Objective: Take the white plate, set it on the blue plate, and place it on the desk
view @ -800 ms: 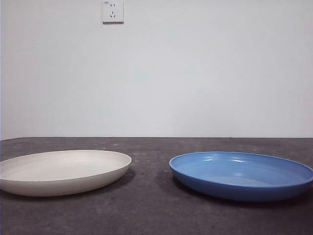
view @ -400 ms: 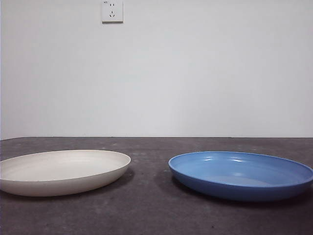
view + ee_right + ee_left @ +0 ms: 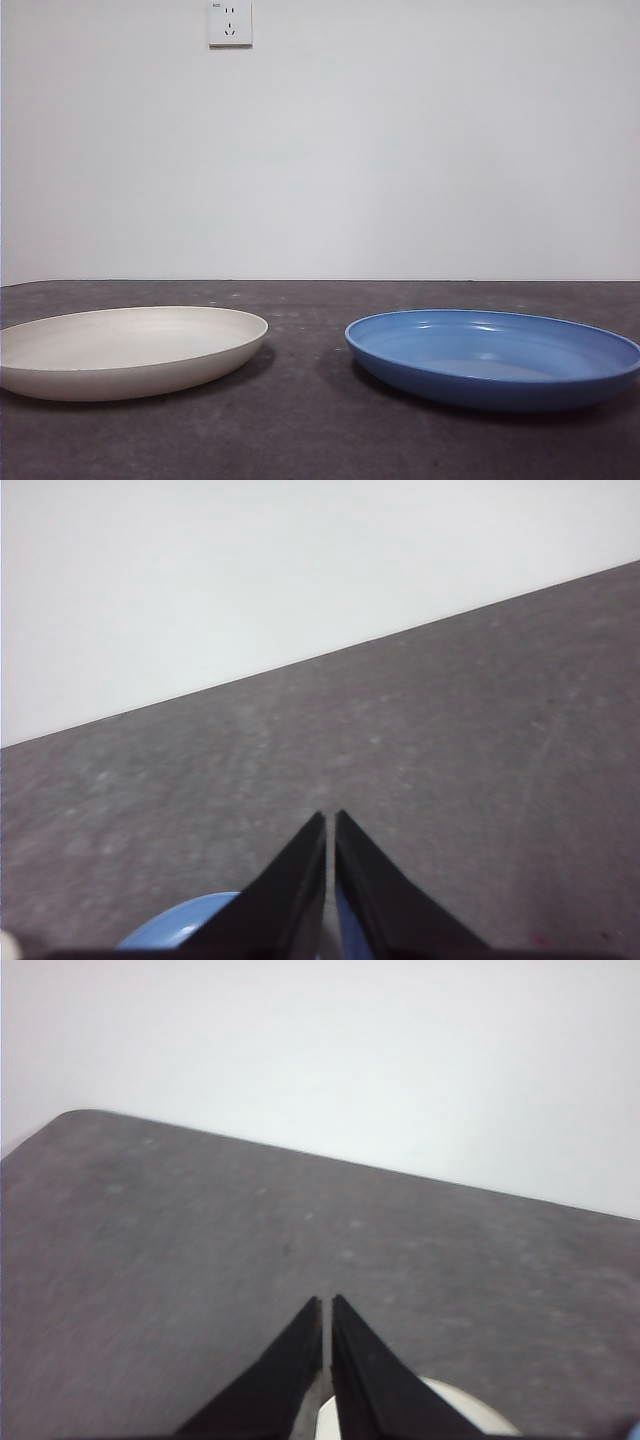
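The white plate (image 3: 130,350) lies flat on the desk (image 3: 310,420) at the left of the front view. The blue plate (image 3: 492,357) lies flat at the right, a gap apart from it. Neither arm shows in the front view. In the left wrist view my left gripper (image 3: 327,1302) is shut and empty, held above the desk, with an edge of the white plate (image 3: 468,1412) showing behind its jaws. In the right wrist view my right gripper (image 3: 329,817) is shut and empty, with an edge of the blue plate (image 3: 175,930) below it.
A white wall stands behind the desk's far edge, with a power socket (image 3: 230,22) high on it. Bare desk (image 3: 180,1240) stretches ahead of both grippers.
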{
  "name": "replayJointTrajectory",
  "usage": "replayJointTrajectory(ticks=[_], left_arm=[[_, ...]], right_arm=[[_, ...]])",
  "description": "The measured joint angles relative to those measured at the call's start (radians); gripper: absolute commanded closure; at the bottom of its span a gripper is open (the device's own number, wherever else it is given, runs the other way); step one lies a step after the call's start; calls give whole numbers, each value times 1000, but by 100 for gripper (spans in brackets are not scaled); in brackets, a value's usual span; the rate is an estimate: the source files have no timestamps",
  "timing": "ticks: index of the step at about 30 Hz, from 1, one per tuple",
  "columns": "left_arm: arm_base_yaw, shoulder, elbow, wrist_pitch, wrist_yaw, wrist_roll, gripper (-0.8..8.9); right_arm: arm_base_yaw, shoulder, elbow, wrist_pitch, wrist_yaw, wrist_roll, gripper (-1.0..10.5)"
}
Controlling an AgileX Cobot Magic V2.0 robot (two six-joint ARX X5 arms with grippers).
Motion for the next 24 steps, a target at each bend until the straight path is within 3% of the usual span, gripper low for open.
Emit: replayJointTrajectory(ticks=[6, 15, 24], left_arm=[[-28, 154, 217, -124, 50, 19, 797], [-96, 315, 395, -229, 116, 33, 797], [-209, 374, 432, -261, 248, 35, 794]], right_arm=[[0, 157, 173, -109, -142, -6, 935], [31, 404, 347, -226, -378, -71, 935], [208, 448, 399, -265, -420, -145, 935]])
